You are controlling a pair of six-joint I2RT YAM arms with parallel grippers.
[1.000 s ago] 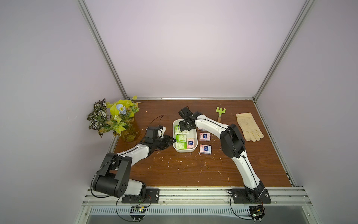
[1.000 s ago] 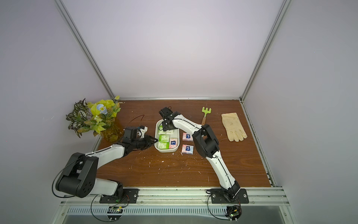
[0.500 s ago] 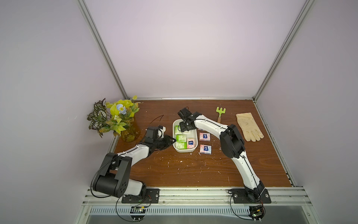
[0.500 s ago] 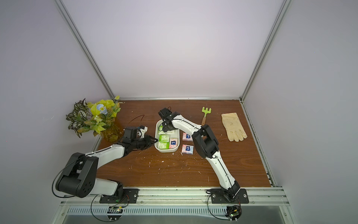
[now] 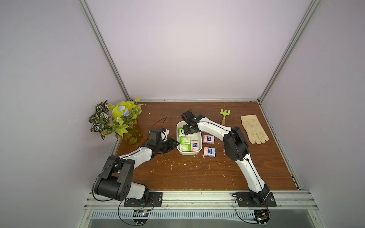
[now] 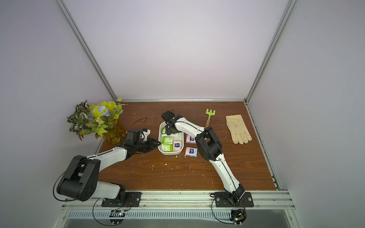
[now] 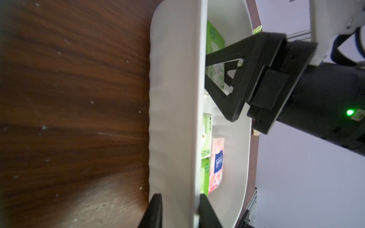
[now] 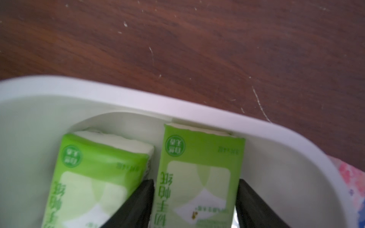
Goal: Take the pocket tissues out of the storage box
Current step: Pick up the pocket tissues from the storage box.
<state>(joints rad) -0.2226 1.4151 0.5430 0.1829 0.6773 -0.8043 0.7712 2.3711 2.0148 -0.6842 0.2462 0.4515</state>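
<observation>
Your right fingers straddle one green packet inside the storage box, against its end wall. They sit close on both sides, but I cannot tell if they pinch it. Your left fingers clamp the box's long side wall. Three pink packets lie on the counter just beside the box.

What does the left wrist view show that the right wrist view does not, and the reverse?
Only left wrist: the left hand clamped on the box wall, and a pink packet inside. Only right wrist: another pink packet lying outside the box. Both: the box, the right hand at a green packet, the wooden table.
</observation>
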